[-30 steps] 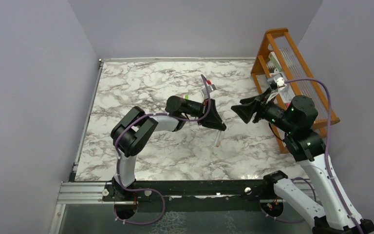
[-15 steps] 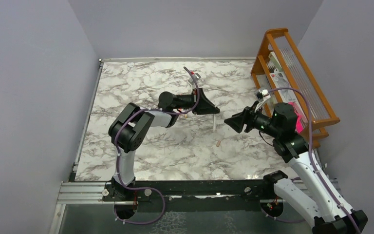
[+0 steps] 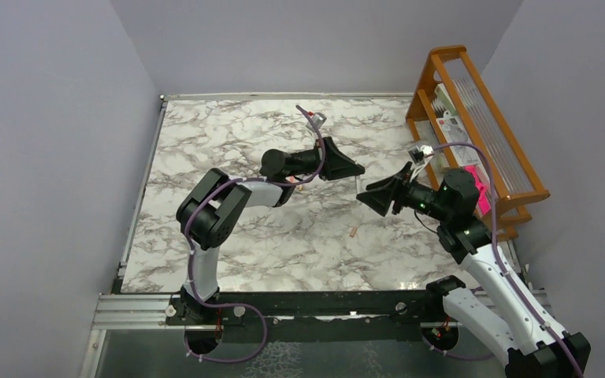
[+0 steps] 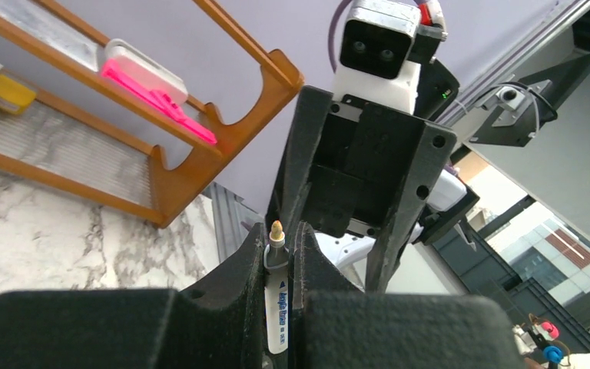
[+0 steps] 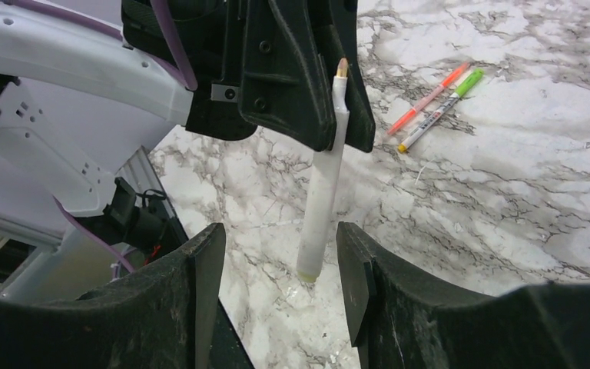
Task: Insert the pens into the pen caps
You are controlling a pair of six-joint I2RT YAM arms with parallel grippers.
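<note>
My left gripper (image 3: 356,170) is shut on a whitish-grey pen (image 4: 278,307) with its tan tip (image 4: 276,231) bare, and holds it above the table. In the right wrist view the pen (image 5: 319,204) hangs from the left gripper (image 5: 336,134), its blunt end level with my open right gripper (image 5: 278,234), between the fingers and touching neither. The right gripper (image 3: 372,194) faces the left one closely. A tan-orange cap (image 3: 353,233) lies on the marble. An orange-red pen (image 5: 428,98) and a green-capped pen (image 5: 439,113) lie side by side farther off.
An orange wooden rack (image 3: 480,118) stands along the right wall and holds a pink item (image 3: 480,194) and boxes; it also shows in the left wrist view (image 4: 161,157). The marble table (image 3: 228,142) has a metal rail at its near edge.
My left gripper has lifted the pen a little higher above the table and moved it away from the near edge, leaving the tan cap lying there. My right gripper has come away from the rack, down and left, to face it.
</note>
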